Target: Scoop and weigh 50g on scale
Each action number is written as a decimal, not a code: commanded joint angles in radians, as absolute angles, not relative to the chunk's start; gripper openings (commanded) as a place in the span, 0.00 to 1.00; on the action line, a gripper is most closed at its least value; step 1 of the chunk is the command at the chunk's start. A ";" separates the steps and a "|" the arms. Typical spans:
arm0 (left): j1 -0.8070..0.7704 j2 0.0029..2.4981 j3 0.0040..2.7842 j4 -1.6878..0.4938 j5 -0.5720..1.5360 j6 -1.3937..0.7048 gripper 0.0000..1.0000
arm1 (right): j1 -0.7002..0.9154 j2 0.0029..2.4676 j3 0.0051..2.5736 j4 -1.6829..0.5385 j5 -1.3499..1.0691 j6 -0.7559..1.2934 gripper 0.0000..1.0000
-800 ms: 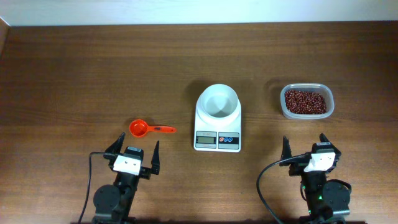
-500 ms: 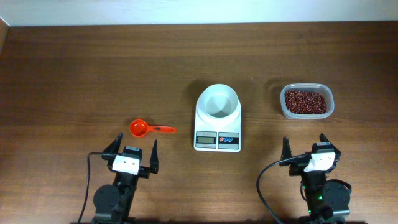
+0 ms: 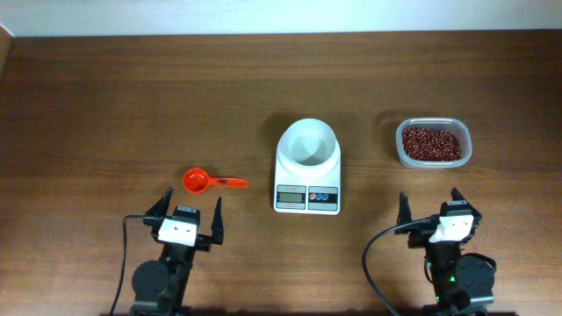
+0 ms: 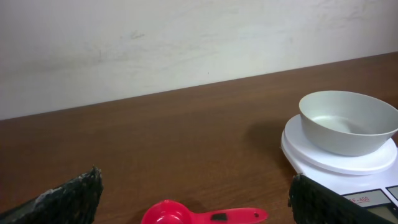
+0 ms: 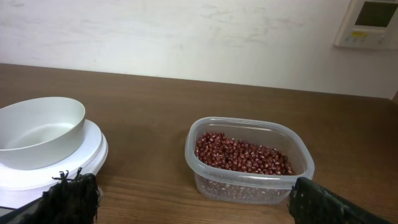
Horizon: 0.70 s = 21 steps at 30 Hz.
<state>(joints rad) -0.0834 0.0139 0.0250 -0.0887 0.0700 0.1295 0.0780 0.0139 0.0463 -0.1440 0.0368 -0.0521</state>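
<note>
A: How do the left fingers (image 3: 219, 219) stand?

B: Spread wide apart, with nothing between them. They hang well above the worktop (image 3: 105, 105) near its front edge, tips pointing towards the far wall (image 4: 186, 43).

A: And the right fingers (image 3: 405, 213)?

B: The same: wide apart and holding nothing, at the front on the other side.

A: What lies nearest the left pair?

B: A red scoop (image 3: 215, 183), flat on the wood just ahead of them. Its cup is on the left and its handle points right, towards the scale. In the left wrist view it sits low in the gap between the two fingers, touching neither.

A: Where is the scale (image 3: 306, 198)?

B: In the middle of the worktop, between the two arms and a little farther back. Its display and the red and blue buttons face the robot. The round white bowl (image 3: 307, 142) sits on its platform, and I see nothing in it.

A: And ahead of the right pair?

B: A clear plastic tub (image 5: 249, 190) with a layer of dark red beans (image 3: 430, 143). It stands to the right of the scale, well apart from it. No lid is on it.

A: Anything more?

B: A black cable (image 3: 367, 263) loops beside the right arm. A white panel (image 5: 372, 22) hangs on the wall at the top right of the right wrist view.
</note>
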 commanded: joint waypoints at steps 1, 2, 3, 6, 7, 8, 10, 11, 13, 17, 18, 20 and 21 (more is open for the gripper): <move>-0.087 0.014 0.015 -0.090 0.063 0.120 0.99 | 0.071 0.004 0.034 -0.141 0.035 -0.048 0.99; -0.087 0.014 0.015 -0.090 0.063 0.120 0.99 | 0.071 0.004 0.034 -0.141 0.035 -0.048 0.99; -0.087 0.014 0.015 -0.090 0.063 0.120 0.99 | 0.071 0.004 0.034 -0.140 0.035 -0.048 0.99; -0.087 0.014 0.015 -0.090 0.063 0.120 0.99 | 0.071 0.004 0.034 -0.140 0.035 -0.048 0.99; -0.087 0.014 0.015 -0.090 0.063 0.120 0.99 | 0.071 0.004 0.034 -0.141 0.035 -0.048 0.99; -0.087 0.014 0.015 -0.090 0.063 0.120 0.99 | 0.071 0.004 0.034 -0.141 0.035 -0.048 0.99; -0.087 0.014 0.015 -0.090 0.063 0.120 0.98 | 0.071 0.004 0.034 -0.140 0.035 -0.048 0.99; -0.087 0.014 0.015 -0.090 0.063 0.120 0.99 | 0.071 0.004 0.034 -0.141 0.035 -0.048 0.99; -0.087 0.014 0.015 -0.090 0.063 0.120 0.99 | 0.071 0.004 0.034 -0.141 0.035 -0.048 0.99; -0.087 0.014 0.016 -0.089 0.063 0.120 0.99 | 0.071 0.004 0.034 -0.140 0.035 -0.048 0.99; -0.087 0.014 0.016 -0.089 0.063 0.120 0.99 | 0.071 0.004 0.034 -0.141 0.035 -0.048 0.99; -0.087 0.014 0.016 -0.089 0.063 0.118 0.99 | 0.071 0.004 0.034 -0.141 0.035 -0.048 0.99; -0.087 0.014 0.016 -0.089 0.063 0.108 0.99 | 0.071 0.004 0.034 -0.141 0.035 -0.048 0.99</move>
<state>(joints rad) -0.0834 0.0139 0.0250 -0.0891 0.0704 0.1295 0.0780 0.0139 0.0463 -0.1440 0.0372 -0.0521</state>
